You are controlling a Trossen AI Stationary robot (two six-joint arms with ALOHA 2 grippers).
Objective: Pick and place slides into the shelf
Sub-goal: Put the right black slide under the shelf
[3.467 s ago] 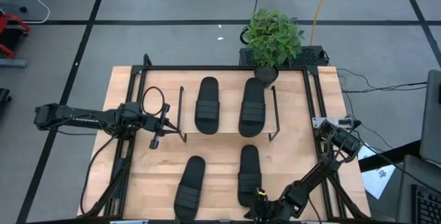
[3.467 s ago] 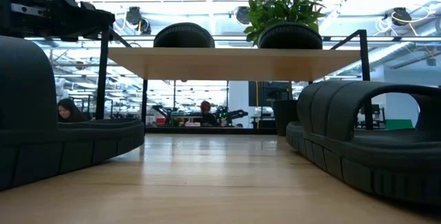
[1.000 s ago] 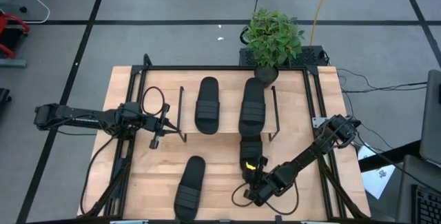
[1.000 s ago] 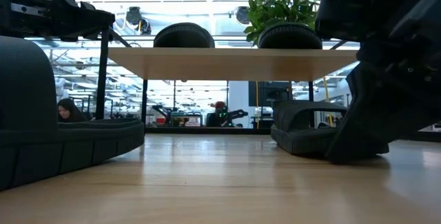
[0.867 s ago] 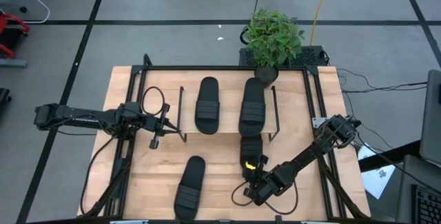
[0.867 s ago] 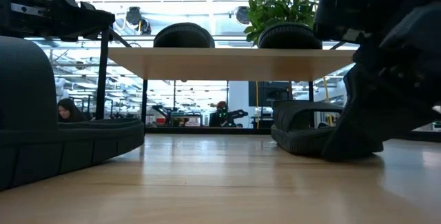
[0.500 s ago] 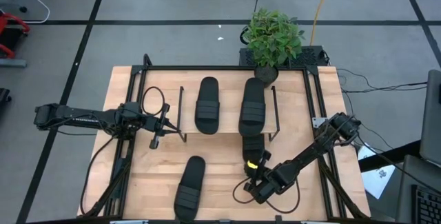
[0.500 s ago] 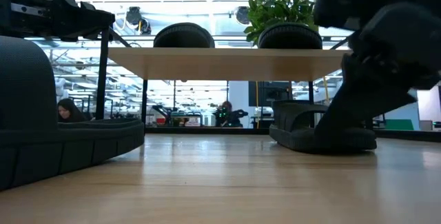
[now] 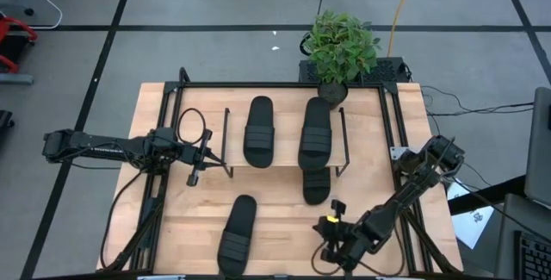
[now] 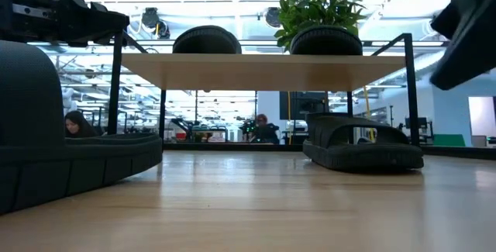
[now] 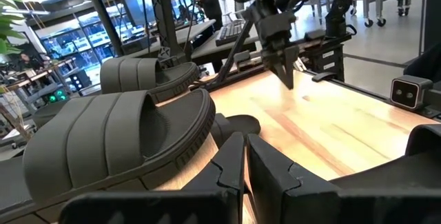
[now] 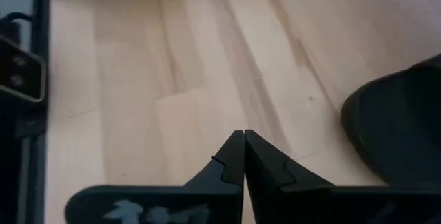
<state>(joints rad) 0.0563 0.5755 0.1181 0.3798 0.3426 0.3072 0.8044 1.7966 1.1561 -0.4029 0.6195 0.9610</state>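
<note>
From above, you see two slides point(image 9: 257, 130) point(image 9: 315, 133) on the shelf point(image 9: 284, 170), a third point(image 9: 316, 184) half under its front edge, a fourth point(image 9: 235, 233) on the counter point(image 9: 275, 215). Your right tool point(image 9: 331, 244) sits near the front. Wrist views show the right tool's fingers point(image 12: 256, 160) pressed together, and the left tool point(image 11: 244, 163) likewise.

A robotics lab or open industrial workspace: the wooden table point(image 9: 275, 220) stands on a grey floor point(image 9: 215, 56) marked with black tape lines, with loose cables point(image 9: 482, 103) trailing across it. Beyond the table, the low view shows a long hall with ceiling lights, workbenches and a seated person point(image 10: 76, 124).
</note>
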